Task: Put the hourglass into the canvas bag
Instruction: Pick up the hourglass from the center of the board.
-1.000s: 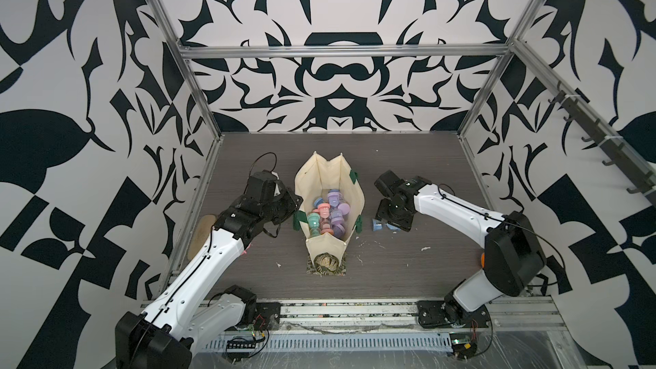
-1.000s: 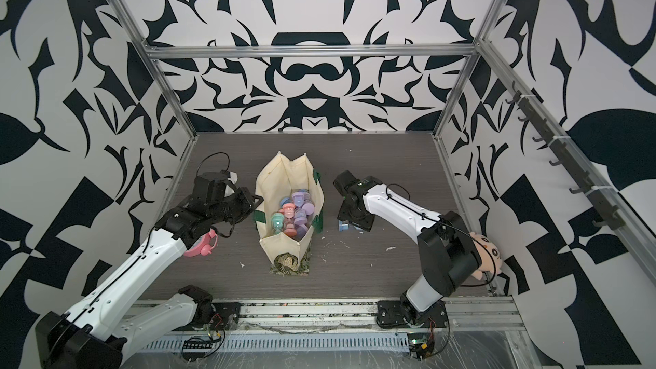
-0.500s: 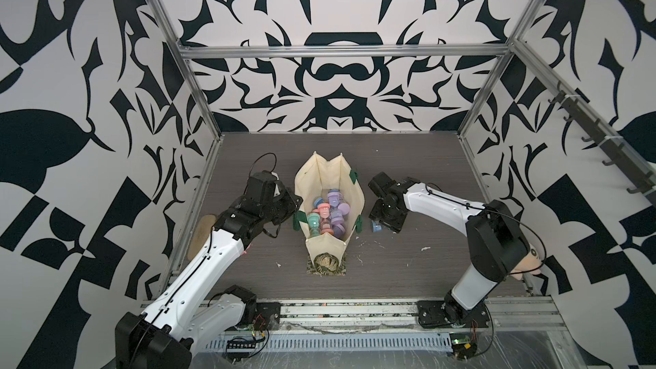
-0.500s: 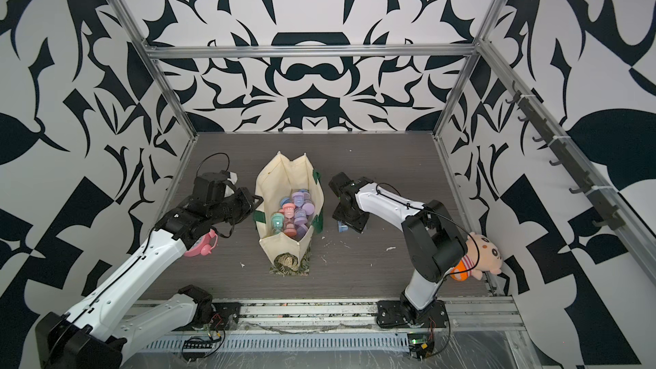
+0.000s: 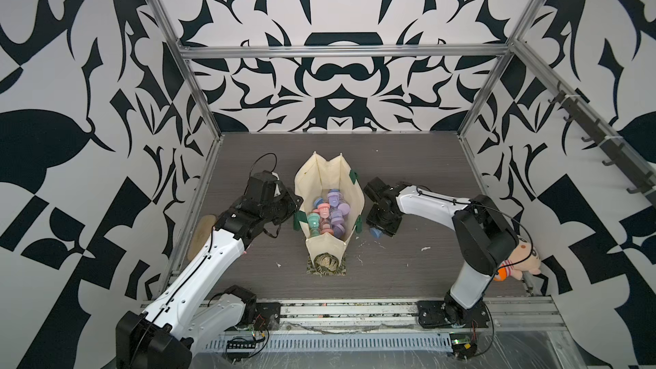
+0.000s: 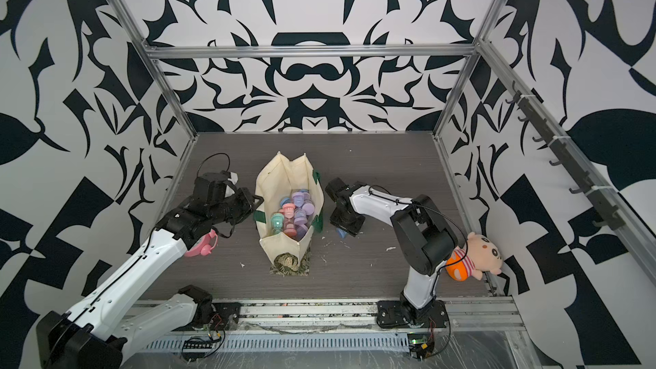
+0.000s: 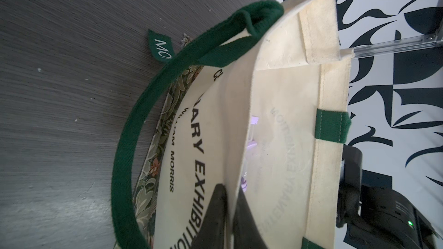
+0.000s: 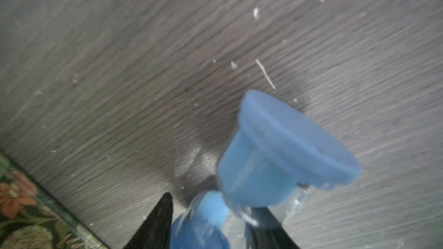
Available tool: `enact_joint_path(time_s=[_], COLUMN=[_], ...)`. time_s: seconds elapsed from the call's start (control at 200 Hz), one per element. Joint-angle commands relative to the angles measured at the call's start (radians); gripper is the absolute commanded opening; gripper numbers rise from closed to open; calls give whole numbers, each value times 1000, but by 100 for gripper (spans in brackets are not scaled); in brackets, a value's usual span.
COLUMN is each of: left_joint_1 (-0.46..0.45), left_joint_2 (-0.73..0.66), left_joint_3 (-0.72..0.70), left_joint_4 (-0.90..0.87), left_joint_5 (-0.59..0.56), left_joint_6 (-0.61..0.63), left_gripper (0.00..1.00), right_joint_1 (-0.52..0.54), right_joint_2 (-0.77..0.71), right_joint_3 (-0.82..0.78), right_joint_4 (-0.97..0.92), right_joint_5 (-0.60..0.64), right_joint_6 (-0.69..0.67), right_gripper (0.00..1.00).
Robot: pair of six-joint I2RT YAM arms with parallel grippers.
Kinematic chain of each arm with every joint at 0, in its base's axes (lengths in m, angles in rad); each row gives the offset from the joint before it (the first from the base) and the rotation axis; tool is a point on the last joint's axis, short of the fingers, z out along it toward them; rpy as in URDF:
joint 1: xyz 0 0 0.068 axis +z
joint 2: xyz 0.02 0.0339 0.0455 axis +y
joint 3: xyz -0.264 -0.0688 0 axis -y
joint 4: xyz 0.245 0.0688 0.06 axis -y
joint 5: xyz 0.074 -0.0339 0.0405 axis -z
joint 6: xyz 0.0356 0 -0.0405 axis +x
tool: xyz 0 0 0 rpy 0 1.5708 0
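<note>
**Right gripper straddling a blue hourglass beside the held-open bag**

The canvas bag (image 5: 321,181) is standing in the middle of the table (image 5: 408,172) with its mouth gaping, and a heap of pastel hourglasses (image 5: 328,212) is filling its bottom. The left gripper (image 7: 230,188) is pinching the bag's side wall between pressed-together fingers, with the green handle (image 7: 124,144) looping outside it.

The blue hourglass (image 8: 275,154) is lying outside the bag, just beside its other side wall. In both top views only one end of it is peeking out from under the right gripper (image 8: 213,204). That gripper's fingers are sitting on either side of the hourglass's waist. The wrist view is blurring there, so I cannot tell whether they are clamping it or only bracketing it.

The bag's wall and a green strap end (image 5: 359,223) are standing between the hourglass and the bag's mouth. White scraps (image 5: 426,248) are lying on the table nearby. A plush doll (image 6: 477,253) is lying at the right edge behind the right arm's elbow. A pink alarm clock (image 6: 203,244) is showing under the left forearm. Both are well apart from the bag.

Against a second ago, the right gripper is sitting closer to the bag. The right elbow is swung inward, uncovering the doll. The left gripper and the bag are keeping the same pose.
</note>
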Motion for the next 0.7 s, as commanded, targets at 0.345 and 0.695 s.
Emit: enact_joint_path(time_s=[0.345, 0.695], left_joint_1=[2, 2], left_joint_2=[3, -16], left_joint_3=[-4, 0], left_joint_4=[5, -10], left_joint_5=[11, -3], left_joint_6=[4, 2], left_gripper=[13, 18], right_joint_1=[4, -2], right_joint_2=[-73, -345], right_joint_3=[-70, 121], right_joint_4=[23, -160], right_joint_5=[20, 166], right_joint_6=[-27, -204], right_gripper=[28, 16])
